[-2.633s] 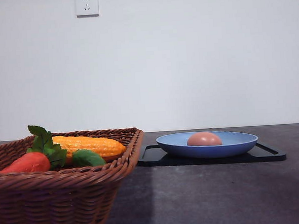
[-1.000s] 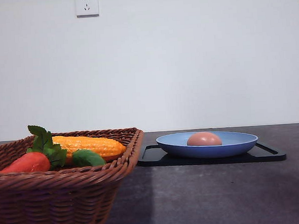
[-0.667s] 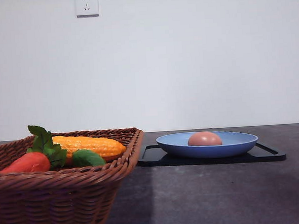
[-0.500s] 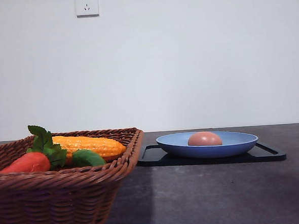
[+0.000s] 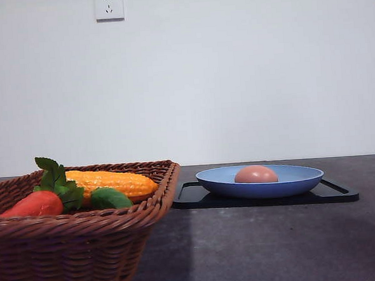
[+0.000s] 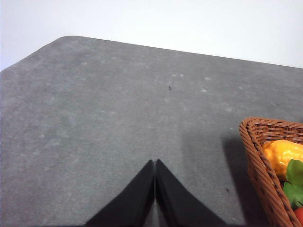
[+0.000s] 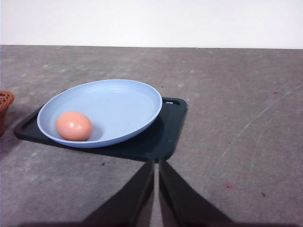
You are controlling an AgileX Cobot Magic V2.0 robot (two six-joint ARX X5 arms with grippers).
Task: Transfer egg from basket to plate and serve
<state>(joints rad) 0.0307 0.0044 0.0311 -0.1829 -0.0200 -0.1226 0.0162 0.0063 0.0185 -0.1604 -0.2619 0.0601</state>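
Egg [image 5: 256, 174] is where our task wants it: we see it lying in the plate [image 5: 298, 183], near the plate's middle in the front view, and the plate stands on a black tray [image 5: 339, 193]. We judge the transfer done and the serving step in hand. Our right end effector [image 7: 156, 163] hovers over the counter [image 5: 264, 250] just short of the tray's near edge, its fingers pressed together with only a thin slit between them and nothing in their hold. Our left end effector [image 6: 155, 164] is likewise closed and empty, over bare counter beside the basket [image 5: 79, 249]. The next move, as we read it, calls for opening the fingers and taking the tray or the plate rim level, since the egg lies loose on a smooth shallow surface and a tilt could roll it to the rim. The basket sits at 9 o'clock from the tray, just beside it, and holds a corn cob [image 5: 110, 182], a red vegetable [image 5: 35, 204] and green leaves [image 5: 108, 199]. The counter is a dark grey mat-like surface with faint scuffs and specks. Behind it stands a plain white wall [image 5: 247, 79] with a socket [image 5: 109, 5] at 11 o'clock in the front view.
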